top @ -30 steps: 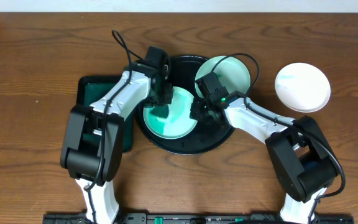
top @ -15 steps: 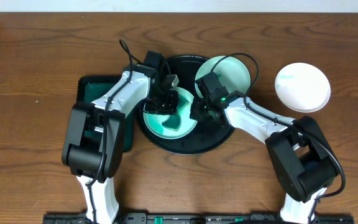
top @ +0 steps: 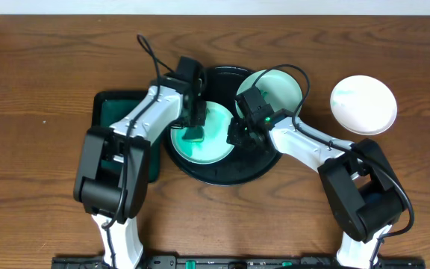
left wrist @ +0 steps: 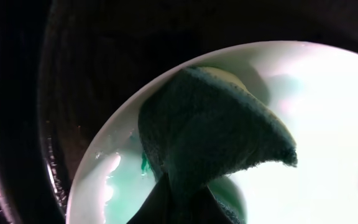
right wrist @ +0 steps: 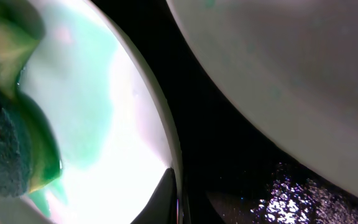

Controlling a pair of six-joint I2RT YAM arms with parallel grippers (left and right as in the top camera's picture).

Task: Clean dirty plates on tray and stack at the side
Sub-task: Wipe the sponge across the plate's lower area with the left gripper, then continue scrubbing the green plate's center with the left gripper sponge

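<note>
The black round tray (top: 239, 172) holds two white plates. The near plate (top: 215, 146) has green smears; the far plate (top: 278, 86) leans on the tray's back right rim. My left gripper (top: 193, 128) is shut on a green and yellow sponge that presses on the near plate (left wrist: 328, 124). My right gripper (top: 239, 134) is shut on that plate's right rim (right wrist: 173, 163). In the right wrist view the sponge (right wrist: 2, 155) and green smear (right wrist: 82, 124) show on the plate, with the far plate (right wrist: 291, 74) above. A white plate (top: 363, 104) lies on the table to the right.
A rectangular dark green tray (top: 114, 112) sits left of the black tray, under my left arm. The wooden table (top: 43, 75) surrounds everything.
My left gripper with the sponge has swept over the near plate, lower half a second ago and now back up toward its upper left. The right gripper has kept its hold on the rim.
</note>
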